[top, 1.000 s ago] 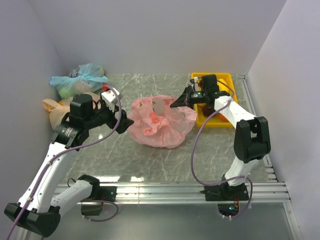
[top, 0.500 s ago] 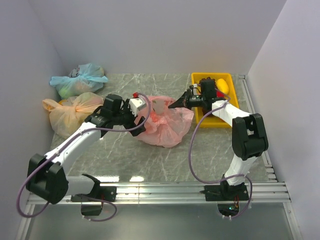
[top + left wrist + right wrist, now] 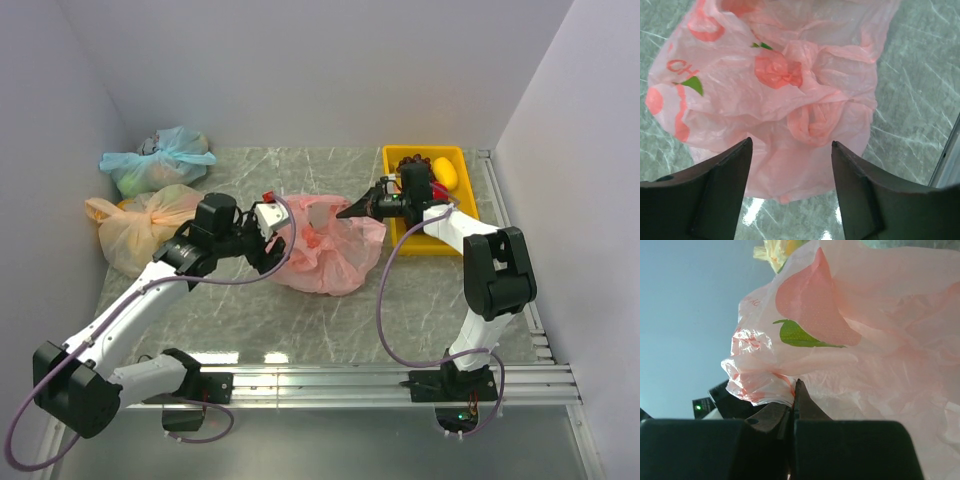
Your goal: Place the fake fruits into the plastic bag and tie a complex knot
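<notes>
Top view first: I'm looking down from above and behind the arm bases, far enough out to take in the whole table (image 3: 300, 330) and the walls round it. Left wrist now: I'm aimed steeply down past the left gripper (image 3: 791, 142) onto the bag (image 3: 790, 90), close, with marble round it. Right wrist: nose almost against the plastic, looking across over the right gripper (image 3: 792, 400) toward a wall. All three views share that bag, mid-table from above.
</notes>
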